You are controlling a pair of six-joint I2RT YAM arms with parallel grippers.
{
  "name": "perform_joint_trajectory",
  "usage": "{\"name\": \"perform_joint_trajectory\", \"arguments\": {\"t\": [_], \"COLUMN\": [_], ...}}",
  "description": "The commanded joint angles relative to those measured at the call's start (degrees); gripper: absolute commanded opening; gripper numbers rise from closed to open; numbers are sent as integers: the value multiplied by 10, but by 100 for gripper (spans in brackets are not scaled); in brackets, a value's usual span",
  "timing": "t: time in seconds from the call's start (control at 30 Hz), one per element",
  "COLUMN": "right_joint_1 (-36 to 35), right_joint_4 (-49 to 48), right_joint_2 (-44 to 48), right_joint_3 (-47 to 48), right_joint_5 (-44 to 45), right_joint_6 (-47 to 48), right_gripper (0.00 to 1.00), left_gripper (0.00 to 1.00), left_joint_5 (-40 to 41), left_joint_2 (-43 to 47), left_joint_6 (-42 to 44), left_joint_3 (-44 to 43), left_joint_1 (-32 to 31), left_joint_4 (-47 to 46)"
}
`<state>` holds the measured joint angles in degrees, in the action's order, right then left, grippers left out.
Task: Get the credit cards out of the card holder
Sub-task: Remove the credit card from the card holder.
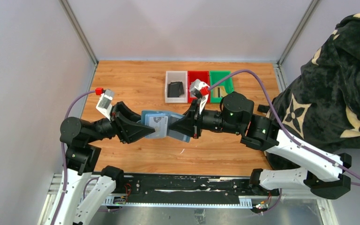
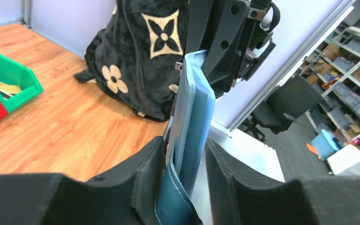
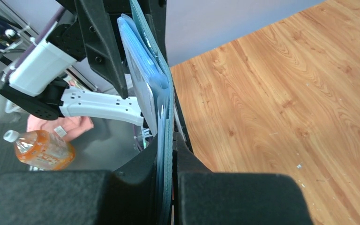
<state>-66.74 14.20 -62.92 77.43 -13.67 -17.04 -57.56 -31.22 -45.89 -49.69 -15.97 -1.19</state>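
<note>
DESK: Where is the holder in this one?

OPERATOR: Mid-table in my overhead view. The teal-blue bifold leather-like card holder point(image 1: 171, 132) is held spread open between my two arms, over the wooden table point(image 1: 136, 89). A pale grey plastic credit card point(image 1: 159, 123) shows against its lighter blue inner face.

DESK: And the grippers?

OPERATOR: My right gripper point(image 1: 186, 125) is pinched tight on the card holder's 3 o'clock end. My left gripper point(image 1: 145, 127) straddles the 9 o'clock end with its jaws narrow. One finger point(image 2: 145, 176) lies against the teal cover and a sliver of light shows beside the other, so I cannot tell whether it grips.

DESK: Anything else in frame?

OPERATOR: From 12 to 1 o'clock of the holder, a white plastic bin point(image 1: 168, 93), a red plastic bin point(image 1: 191, 96) and a green plastic bin point(image 1: 227, 82) stand in a row. A black wallet point(image 1: 175, 88) lies in the white one.
</note>
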Motion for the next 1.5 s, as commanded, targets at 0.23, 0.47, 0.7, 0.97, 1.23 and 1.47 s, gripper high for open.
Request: {"name": "perform_joint_trajectory", "arguments": {"t": [0.23,0.47,0.7,0.97,1.23,1.47], "right_joint_1": [40,47,58,62,68,84], "right_joint_4": [-76,-84,-105,-122,-154,-214], "right_joint_2": [10,17,9,-2,0,0], "right_joint_3": [-18,-22,-31,-47,-64,-98], "right_joint_5": [-80,-82,-100,-134,-144,-174], "right_joint_6": [-74,-87,-109,-123,-144,-180], "right_gripper": [0,0,0,0,0,3], "left_gripper": [63,57,52,48,37,9], "left_joint_5": [28,49,32,28,29,16], "left_joint_2": [9,9,13,-5,-9,-11], "left_joint_6": [2,-8,-20,-37,-47,-55], "left_joint_3": [14,13,18,-9,-6,0], "left_joint_1": [-4,-4,-4,-4,-4,-4], "left_joint_4": [19,20,15,-16,-28,-29]}}
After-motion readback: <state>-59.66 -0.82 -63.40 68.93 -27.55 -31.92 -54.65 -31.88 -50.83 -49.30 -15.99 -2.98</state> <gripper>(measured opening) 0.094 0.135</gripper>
